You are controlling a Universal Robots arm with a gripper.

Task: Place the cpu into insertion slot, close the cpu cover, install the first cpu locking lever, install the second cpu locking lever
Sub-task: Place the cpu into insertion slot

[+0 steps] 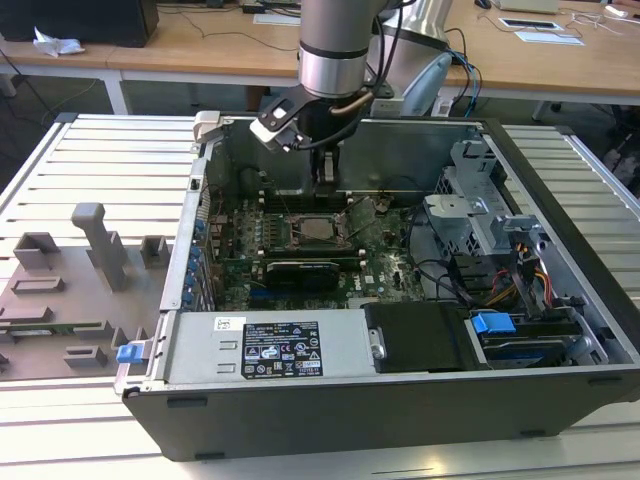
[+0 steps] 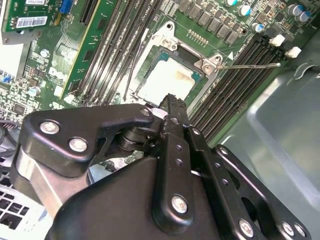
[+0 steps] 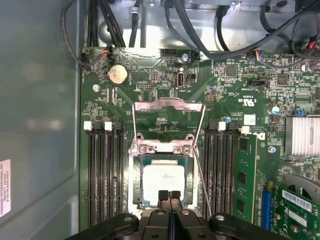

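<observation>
The cpu (image 3: 161, 180) lies flat in the insertion slot (image 3: 161, 148) on the green motherboard, its pale metal top showing a faint smudge; the second wrist view shows the cpu (image 2: 167, 80) too. The cpu cover (image 3: 168, 103) stands raised off the socket, board visible through its cut-out. A thin wire locking lever (image 3: 202, 180) slants free beside the socket, also the lever (image 2: 250, 65). My gripper (image 3: 169, 195) is shut with nothing between its fingers, its tip at the chip's edge. In the exterior view the gripper (image 1: 325, 172) hangs over the slot (image 1: 318, 232) inside the case.
Black memory slots (image 3: 106, 175) flank the socket on both sides. A graphics card (image 1: 300, 272) lies in front of it. Cables (image 3: 150, 20), a drive cage (image 1: 480, 200) and the power supply (image 1: 270, 345) crowd the case. Grey fixtures (image 1: 95, 245) stand on the exterior view's left.
</observation>
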